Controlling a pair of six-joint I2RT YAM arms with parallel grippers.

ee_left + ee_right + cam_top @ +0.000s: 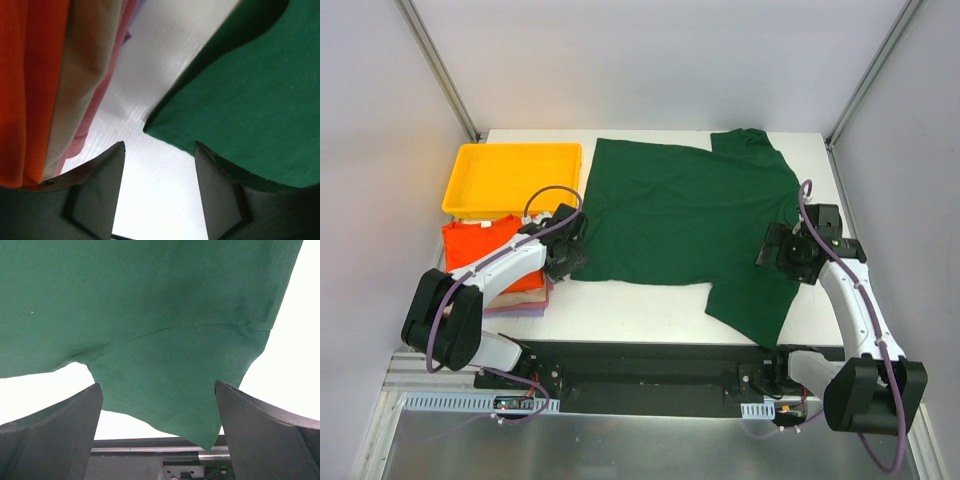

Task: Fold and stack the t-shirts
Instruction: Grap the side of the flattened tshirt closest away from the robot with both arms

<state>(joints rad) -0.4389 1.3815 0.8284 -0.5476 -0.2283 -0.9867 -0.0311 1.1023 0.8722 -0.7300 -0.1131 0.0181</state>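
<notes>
A large dark green t-shirt (pixel 685 215) lies spread flat across the middle of the table, one sleeve reaching toward the near edge. A stack of folded t-shirts sits at the left: orange (pixel 480 245) on top, beige and pink-lilac (pixel 525 303) beneath. My left gripper (pixel 567 262) is open over bare table at the green shirt's near-left corner (pixel 150 125), the stack's edges (pixel 75 85) to its left. My right gripper (pixel 778 250) is open above the green shirt's right sleeve (pixel 180 385), nothing between its fingers.
A yellow plastic tray (pixel 510 175) stands at the back left, behind the stack. White walls and metal corner posts close in the table. The black base rail (pixel 650 365) runs along the near edge.
</notes>
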